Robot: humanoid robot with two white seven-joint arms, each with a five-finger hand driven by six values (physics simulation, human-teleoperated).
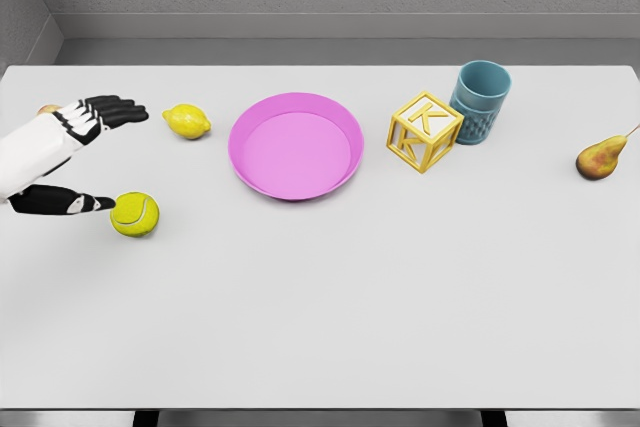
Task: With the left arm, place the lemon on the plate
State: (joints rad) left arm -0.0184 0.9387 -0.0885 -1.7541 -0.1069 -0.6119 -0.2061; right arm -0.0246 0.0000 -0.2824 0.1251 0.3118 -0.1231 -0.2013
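Head view shows the lemon (187, 121) as a small, bright yellow oval with a pointed nub at its right end, lying on the white table (330, 307) just past the fingertips of the left hand (85, 152). That hand comes in from the left edge on a white forearm, its black fingers (115, 110) stretched out and spread wide, the thumb (65, 203) held well apart below them; it holds nothing. A narrow gap of bare table separates the upper fingertips from the lemon.

Just beyond the thumb tip, touching it or nearly so, sits a yellow-green tennis ball (135, 215); whether they make contact cannot be told. Farther out from the hand, on the far side of the lemon, lies the pink plate (350, 147), round with a raised rim and nothing in it. Past the plate stand a yellow letter block (424, 132) marked K and, right behind it, a teal cup (481, 100). A pear (601, 157) lies well apart from the hand, near the table's right edge.

Something small and brownish (47, 108) peeks out behind the wrist, too hidden to identify. The forearm is cut off by the left edge.
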